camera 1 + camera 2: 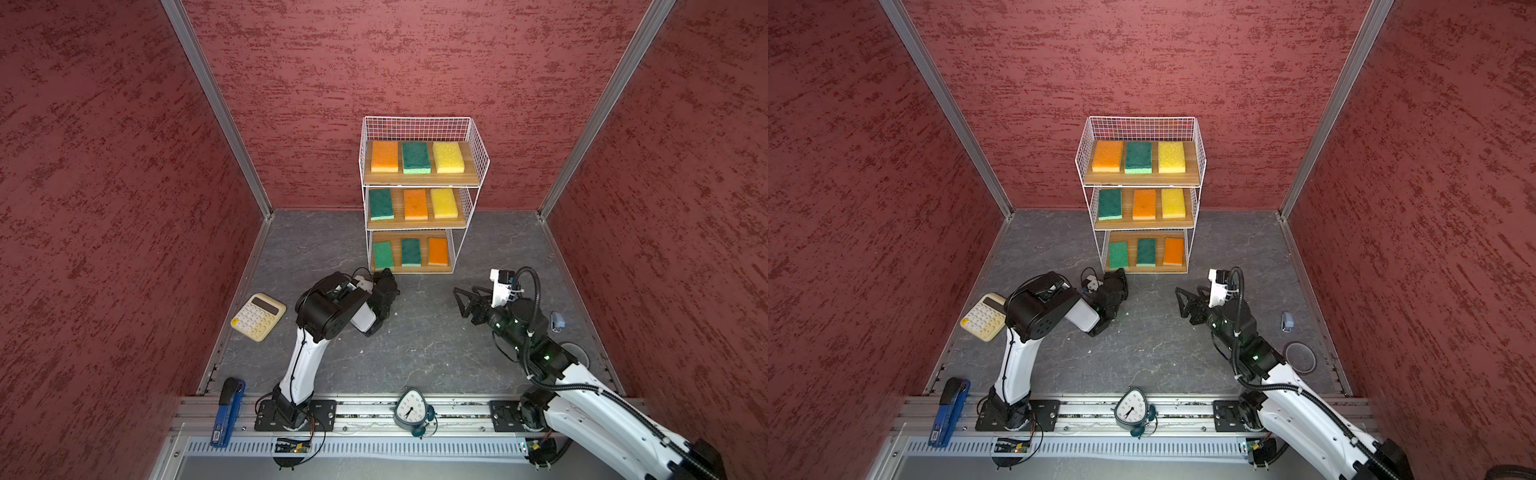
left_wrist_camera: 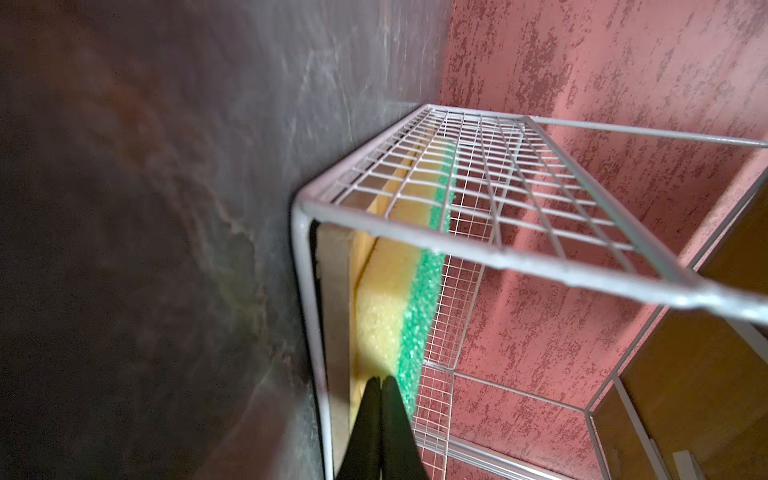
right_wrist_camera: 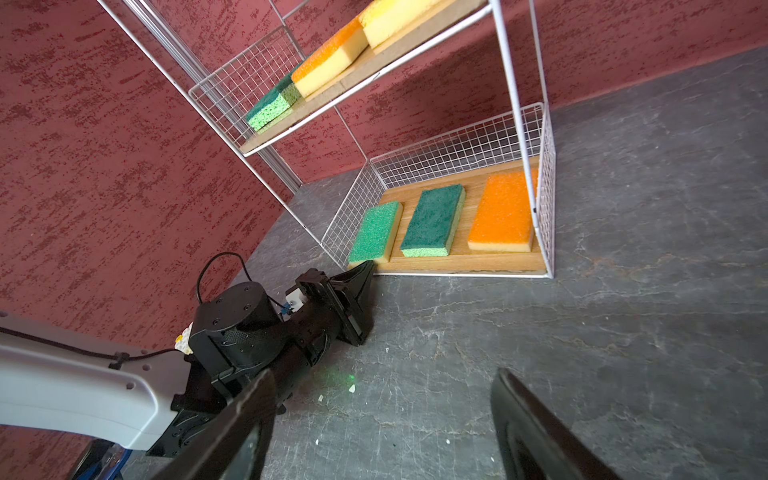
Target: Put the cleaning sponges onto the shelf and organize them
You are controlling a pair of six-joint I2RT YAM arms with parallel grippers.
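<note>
The shelf [image 1: 419, 179] [image 1: 1142, 179] stands against the back wall, and each of its three wooden tiers holds three cleaning sponges lying flat. The bottom tier holds two green sponges and one orange one. My left gripper [image 1: 384, 272] [image 1: 1120, 272] [image 2: 380, 379] is shut with nothing in it. Its tips are at the near end of the bottom tier's left green sponge [image 1: 382, 254] [image 2: 419, 299] [image 3: 374, 232]. My right gripper [image 1: 459, 302] [image 1: 1180, 302] [image 3: 384, 374] hangs open and empty over the bare floor, to the right of the shelf's front.
A cream calculator [image 1: 258, 316] lies on the floor at the left. A blue stapler [image 1: 227, 411] and a clock [image 1: 410, 411] sit on the front rail. A small grey-blue item [image 1: 557, 322] and a tape ring [image 1: 1300, 357] lie at the right. Red walls enclose three sides.
</note>
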